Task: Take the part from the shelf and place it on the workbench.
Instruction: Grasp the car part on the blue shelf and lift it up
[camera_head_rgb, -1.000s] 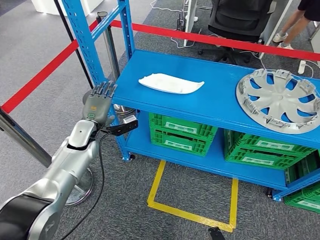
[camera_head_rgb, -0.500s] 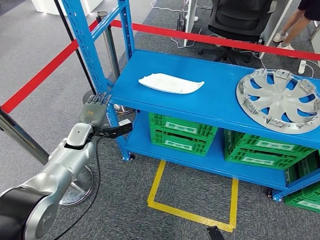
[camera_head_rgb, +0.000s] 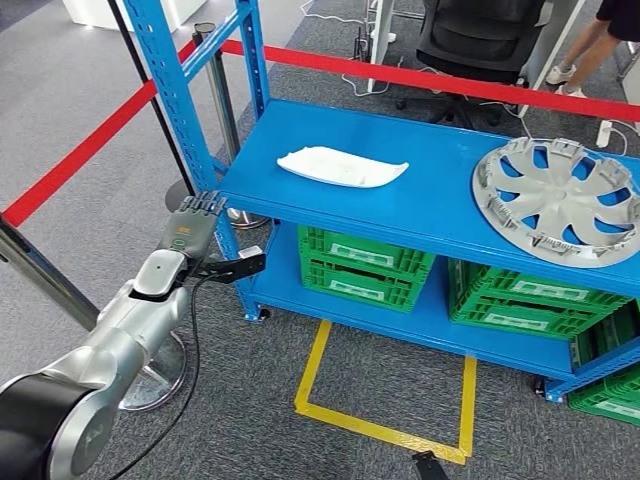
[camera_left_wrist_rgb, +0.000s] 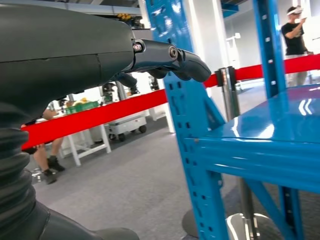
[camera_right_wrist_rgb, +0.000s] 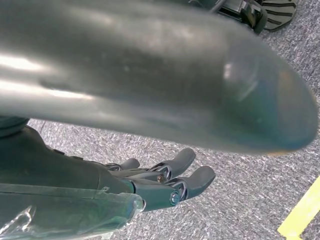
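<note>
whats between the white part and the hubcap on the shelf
Nothing: in the head view, bare blue shelf separates the white part from the hubcap.

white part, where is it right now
In the head view the white part lies flat on the blue shelf's top level, toward its left end, left of the silver hubcap.

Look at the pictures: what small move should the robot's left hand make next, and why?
Probably move the left hand over the shelf's top board and reach toward the white part. The hand hangs empty beside the blue corner post, a little above the board's level, and the white part lies untouched on top, nearer to it than the hubcap.
</note>
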